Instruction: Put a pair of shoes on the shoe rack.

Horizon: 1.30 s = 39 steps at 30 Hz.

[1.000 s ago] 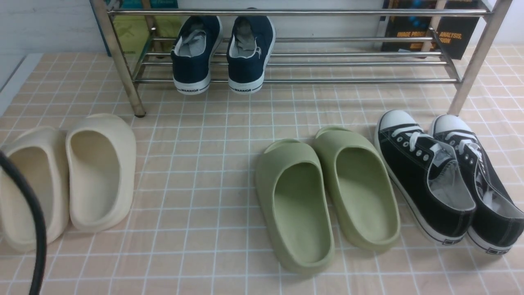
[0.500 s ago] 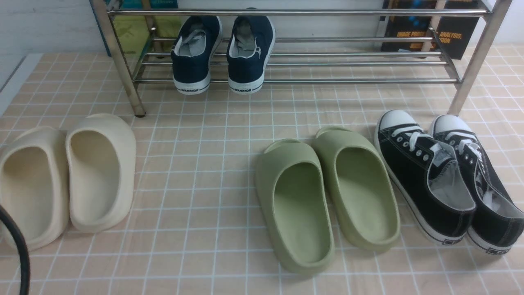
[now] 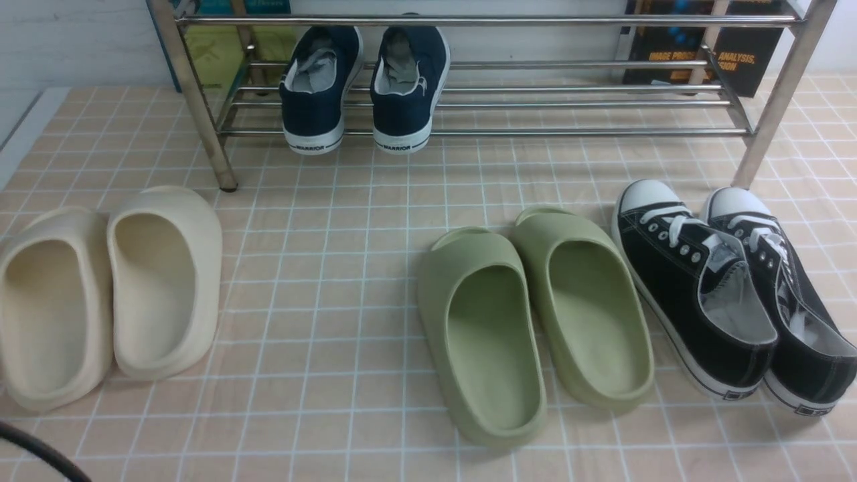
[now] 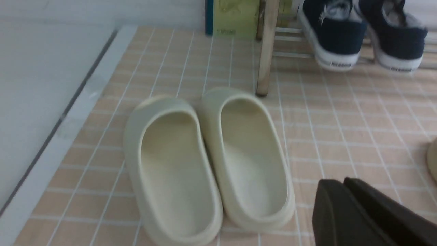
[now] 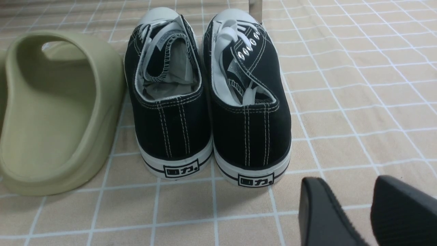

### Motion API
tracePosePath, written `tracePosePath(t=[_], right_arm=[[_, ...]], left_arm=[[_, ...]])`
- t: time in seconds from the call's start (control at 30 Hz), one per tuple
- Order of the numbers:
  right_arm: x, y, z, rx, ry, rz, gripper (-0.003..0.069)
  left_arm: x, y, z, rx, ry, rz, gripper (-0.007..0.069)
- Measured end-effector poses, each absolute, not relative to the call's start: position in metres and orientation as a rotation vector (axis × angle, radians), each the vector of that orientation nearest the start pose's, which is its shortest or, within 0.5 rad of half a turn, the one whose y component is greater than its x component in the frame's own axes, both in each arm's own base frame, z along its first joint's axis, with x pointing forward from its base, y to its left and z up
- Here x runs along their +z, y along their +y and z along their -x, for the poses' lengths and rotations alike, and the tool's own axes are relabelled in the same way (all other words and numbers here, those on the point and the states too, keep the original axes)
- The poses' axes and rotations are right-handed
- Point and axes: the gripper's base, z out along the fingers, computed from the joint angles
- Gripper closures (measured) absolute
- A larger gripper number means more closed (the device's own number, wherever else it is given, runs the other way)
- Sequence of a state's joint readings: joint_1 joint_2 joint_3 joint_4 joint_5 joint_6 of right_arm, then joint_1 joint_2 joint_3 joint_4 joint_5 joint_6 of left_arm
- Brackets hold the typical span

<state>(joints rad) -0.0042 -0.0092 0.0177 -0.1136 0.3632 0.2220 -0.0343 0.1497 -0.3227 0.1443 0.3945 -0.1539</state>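
Note:
Two navy slip-on shoes [image 3: 320, 87] [image 3: 408, 87] stand side by side on the lower bars of the silver shoe rack [image 3: 535, 131], towards its left end, with their heels facing me. In the left wrist view they [image 4: 336, 37] sit far off past a rack leg [image 4: 268, 48]. My left gripper [image 4: 336, 181] is shut and empty, well above the tiles beside the cream slides. My right gripper [image 5: 344, 181] is open and empty, just behind the heels of the black sneakers. Neither gripper shows in the front view.
On the tiled floor in front of the rack lie cream slides [image 3: 110, 294] at the left, green slides [image 3: 535, 321] in the middle and black lace-up sneakers [image 3: 730, 294] at the right. Books [image 3: 703, 53] lean behind the rack. A black cable [image 3: 33, 455] crosses the near left corner.
The black cable at the left edge of the front view has dropped down and back, now showing only in the bottom corner. The shoes have not moved.

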Motion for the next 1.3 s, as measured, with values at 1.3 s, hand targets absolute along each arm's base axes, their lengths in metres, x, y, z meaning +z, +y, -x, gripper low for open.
tracePosePath(t=[1.3], right_arm=[[0.175,-0.004,-0.053,0.040,1.847,-0.139,0.0419]], left_arm=[[0.173,0.007,-0.053,0.090,1.856,0.055,0.0601]])
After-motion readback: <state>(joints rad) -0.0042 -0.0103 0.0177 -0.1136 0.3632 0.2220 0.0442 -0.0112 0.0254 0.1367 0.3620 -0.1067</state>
